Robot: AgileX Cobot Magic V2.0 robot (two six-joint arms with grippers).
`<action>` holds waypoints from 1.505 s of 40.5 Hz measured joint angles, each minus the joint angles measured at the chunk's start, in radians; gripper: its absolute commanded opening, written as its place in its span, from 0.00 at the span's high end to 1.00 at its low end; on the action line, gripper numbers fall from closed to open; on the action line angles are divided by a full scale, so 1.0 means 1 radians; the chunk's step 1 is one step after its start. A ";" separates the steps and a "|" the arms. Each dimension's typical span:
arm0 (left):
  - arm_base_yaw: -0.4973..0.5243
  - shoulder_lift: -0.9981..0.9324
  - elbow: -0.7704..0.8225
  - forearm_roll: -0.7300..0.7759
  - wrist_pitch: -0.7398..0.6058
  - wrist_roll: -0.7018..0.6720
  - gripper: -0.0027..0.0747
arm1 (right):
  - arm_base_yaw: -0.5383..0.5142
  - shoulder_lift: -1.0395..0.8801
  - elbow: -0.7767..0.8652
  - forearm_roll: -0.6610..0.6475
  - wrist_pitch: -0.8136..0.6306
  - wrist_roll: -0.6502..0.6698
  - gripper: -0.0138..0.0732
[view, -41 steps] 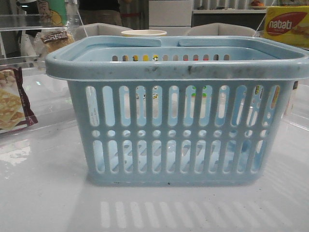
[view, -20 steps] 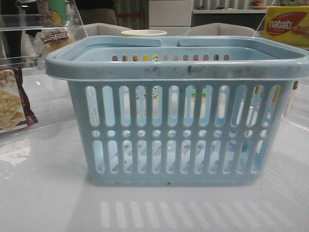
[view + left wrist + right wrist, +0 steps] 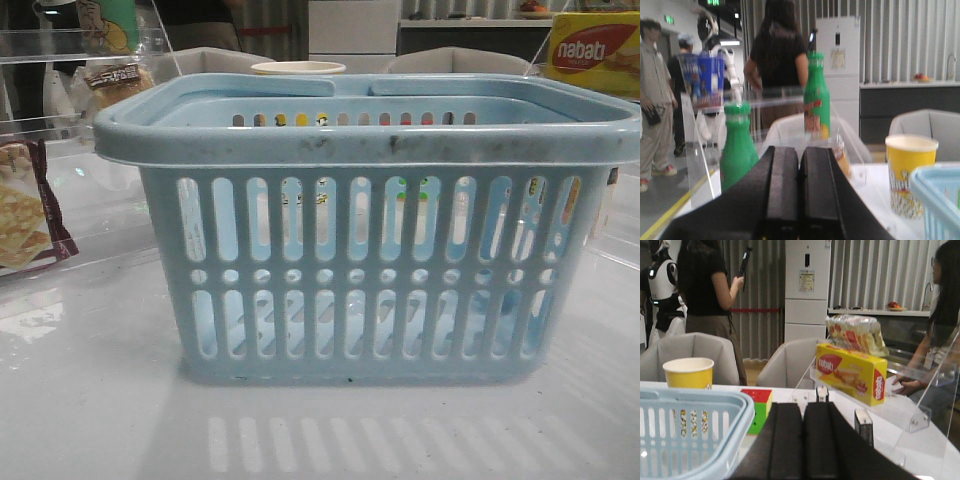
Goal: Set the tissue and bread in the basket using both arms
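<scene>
On the table, basket (image 3: pixel 365 260) upright, long axis across front view

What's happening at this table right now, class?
Nothing is being handled yet. The light-blue basket stands in the middle of the table. Both arms are held up off the table: the left gripper and the right gripper each have their fingers nearly closed with nothing between them. The wrapped bread sits on the clear shelf at the back left. The tissue cannot be picked out in these views.
</scene>
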 measured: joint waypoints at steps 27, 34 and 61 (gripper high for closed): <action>0.000 0.475 -0.384 0.000 0.504 0.000 0.85 | 0.000 0.537 -0.333 -0.070 0.521 0.001 0.78; 0.000 0.557 -0.384 0.000 0.554 0.000 0.85 | 0.000 0.633 -0.333 -0.070 0.545 0.004 0.78; -0.146 0.714 -0.372 -0.036 0.564 0.022 0.31 | -0.021 0.888 -0.364 -0.070 0.561 0.008 0.21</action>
